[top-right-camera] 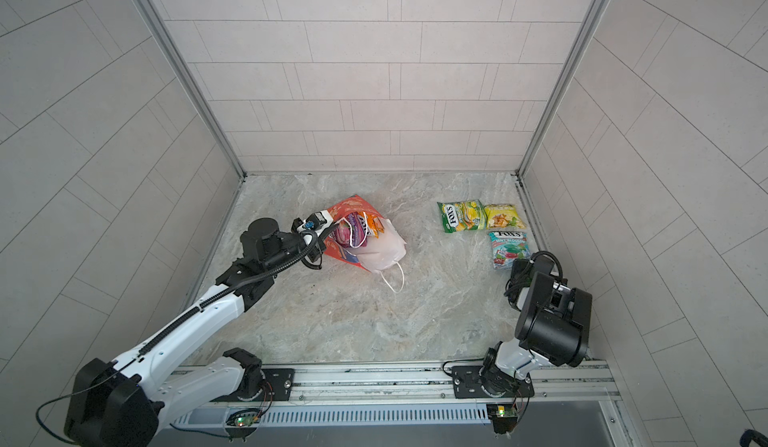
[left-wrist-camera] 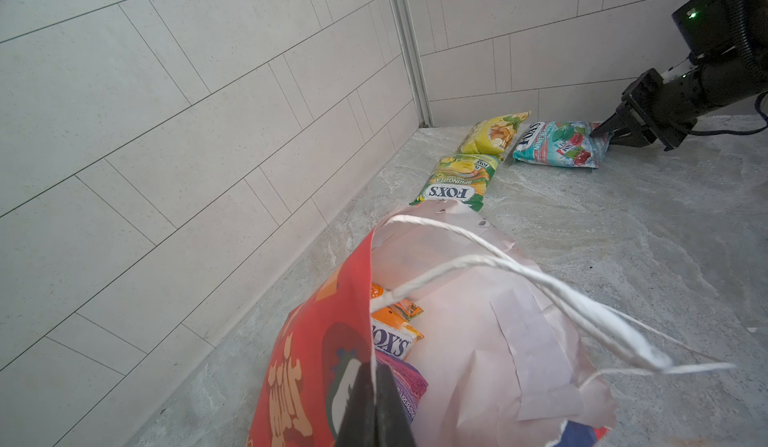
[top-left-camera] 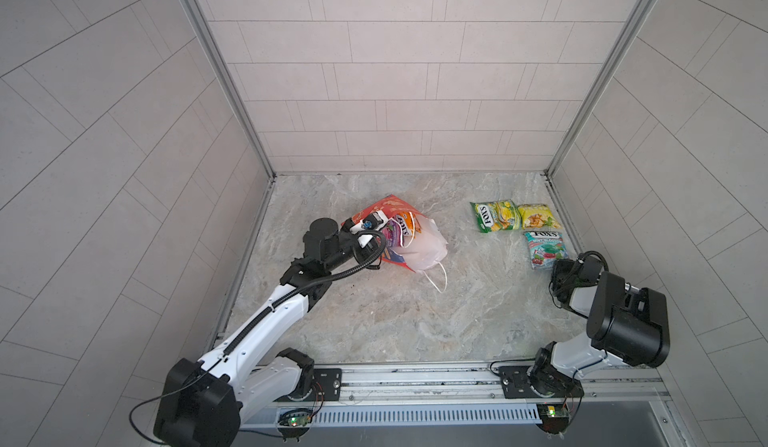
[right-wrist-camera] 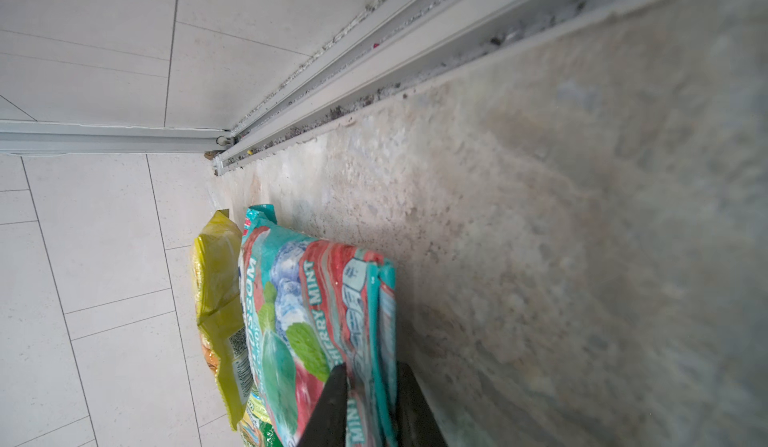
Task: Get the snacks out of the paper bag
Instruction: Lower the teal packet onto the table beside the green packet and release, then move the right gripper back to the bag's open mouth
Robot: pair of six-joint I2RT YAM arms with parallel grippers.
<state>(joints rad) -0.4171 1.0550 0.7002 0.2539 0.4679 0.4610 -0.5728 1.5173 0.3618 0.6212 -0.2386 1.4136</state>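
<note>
Where the paper bag (top-left-camera: 419,249) lies slumped on the tabletop (top-left-camera: 415,320), left of centre in both top views, the left gripper (left-wrist-camera: 370,399) has its jaws pressed together on the red wall at the mouth. Orange packet (left-wrist-camera: 392,341) and purple packet (left-wrist-camera: 405,378) sit inside. At right, out on the tabletop: green packet (top-left-camera: 494,215), yellow packet (top-left-camera: 538,215), teal packet (top-left-camera: 544,249). Right gripper (right-wrist-camera: 372,368) jaws slightly spread, straddling the teal packet's end.

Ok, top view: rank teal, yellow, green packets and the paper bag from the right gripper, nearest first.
1. Teal packet, between its jaws.
2. Yellow packet, right rear corner.
3. Green packet, left of yellow.
4. Paper bag, left of centre.
</note>
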